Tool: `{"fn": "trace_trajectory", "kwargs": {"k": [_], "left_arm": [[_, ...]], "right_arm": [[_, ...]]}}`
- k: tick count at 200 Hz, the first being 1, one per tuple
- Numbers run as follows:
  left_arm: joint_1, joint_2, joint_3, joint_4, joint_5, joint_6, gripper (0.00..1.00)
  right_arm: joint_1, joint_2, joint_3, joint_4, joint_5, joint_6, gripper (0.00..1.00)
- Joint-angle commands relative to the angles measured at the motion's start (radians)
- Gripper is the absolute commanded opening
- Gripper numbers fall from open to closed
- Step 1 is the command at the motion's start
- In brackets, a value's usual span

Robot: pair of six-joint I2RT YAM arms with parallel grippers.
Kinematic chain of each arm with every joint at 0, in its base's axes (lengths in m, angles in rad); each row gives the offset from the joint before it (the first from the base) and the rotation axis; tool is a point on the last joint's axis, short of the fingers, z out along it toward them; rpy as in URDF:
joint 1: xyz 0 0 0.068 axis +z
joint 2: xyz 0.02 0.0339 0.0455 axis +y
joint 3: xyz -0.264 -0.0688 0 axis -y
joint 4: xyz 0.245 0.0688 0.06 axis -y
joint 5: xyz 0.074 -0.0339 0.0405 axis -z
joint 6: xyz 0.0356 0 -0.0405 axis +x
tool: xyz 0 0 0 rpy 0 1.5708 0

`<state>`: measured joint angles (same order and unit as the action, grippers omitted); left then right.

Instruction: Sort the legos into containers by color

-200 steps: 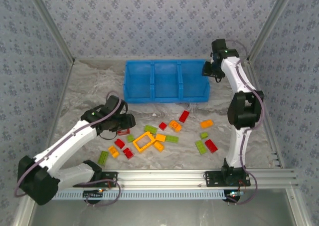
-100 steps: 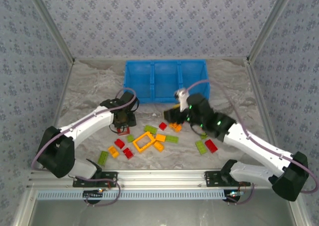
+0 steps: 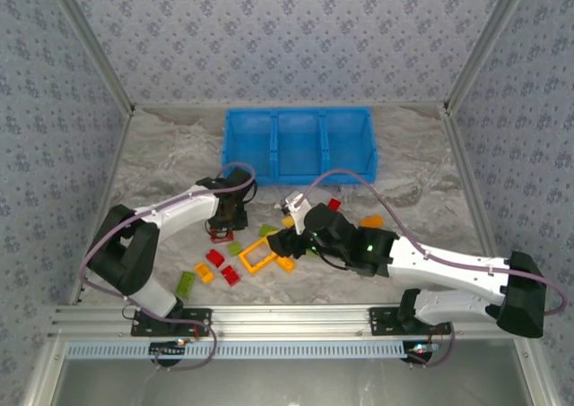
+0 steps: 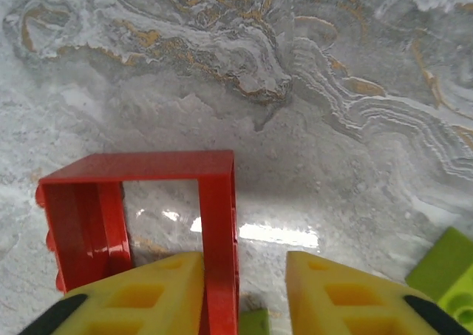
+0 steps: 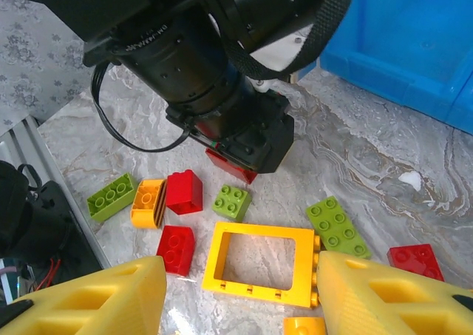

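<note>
The red open frame (image 4: 218, 202) lies flat on the table, and my left gripper (image 4: 244, 276) is open around it. One side bar stands between the yellow fingers, close against the left one, with a gap to the right one. From above, the left gripper (image 3: 224, 220) sits over the red frame (image 3: 220, 237). My right gripper (image 5: 240, 294) is part open well above the yellow open frame (image 5: 259, 232), touching nothing. It hovers mid-table (image 3: 283, 242) beside that yellow frame (image 3: 257, 256). The blue three-compartment tray (image 3: 269, 175) stands at the back.
Loose bricks lie round the yellow frame: a green square one (image 5: 231, 200), two red ones (image 5: 183, 191) (image 5: 176, 248), an orange one (image 5: 148, 202), long green ones (image 5: 338, 226) (image 5: 111, 196). The left arm's black wrist (image 5: 222, 91) hangs close ahead. An orange brick (image 3: 371, 220) lies further right.
The right arm has swung from the tray's far right corner down to mid-table over the yellow frame. The left gripper has come down onto the red frame.
</note>
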<state>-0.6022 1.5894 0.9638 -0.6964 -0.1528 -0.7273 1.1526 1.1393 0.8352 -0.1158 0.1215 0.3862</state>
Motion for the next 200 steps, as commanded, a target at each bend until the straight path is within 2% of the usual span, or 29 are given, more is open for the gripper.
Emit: {"fn": "trace_trajectory", "kwargs": {"k": [1,26,72,85,107,133,163,200], "left_arm": [[0.003,0.017,0.007,0.000,-0.038,0.011,0.30],[0.004,0.019,-0.007,0.007,-0.045,0.018,0.27],[-0.011,-0.001,0.023,-0.031,-0.084,0.037,0.00],[-0.025,-0.017,0.071,-0.088,-0.104,0.044,0.00],[-0.054,-0.048,0.216,-0.209,-0.104,0.054,0.00],[-0.068,-0.022,0.466,-0.306,-0.073,0.099,0.00],[-0.048,0.130,0.754,-0.358,-0.078,0.187,0.00],[0.045,0.363,1.021,-0.338,-0.033,0.261,0.00]], "right_arm": [[0.006,0.017,0.046,-0.013,0.030,0.016,0.58],[0.006,0.023,0.041,-0.011,0.035,0.031,0.58],[0.005,0.030,0.051,-0.013,0.049,0.036,0.57],[0.004,0.027,0.060,-0.022,0.062,0.038,0.57],[0.006,0.003,0.076,-0.019,0.103,0.040,0.57],[0.006,-0.035,0.078,0.032,0.186,0.012,0.57],[-0.004,-0.047,0.085,0.123,0.279,-0.054,0.58],[-0.036,-0.019,0.126,0.177,0.308,-0.093,0.58]]}}
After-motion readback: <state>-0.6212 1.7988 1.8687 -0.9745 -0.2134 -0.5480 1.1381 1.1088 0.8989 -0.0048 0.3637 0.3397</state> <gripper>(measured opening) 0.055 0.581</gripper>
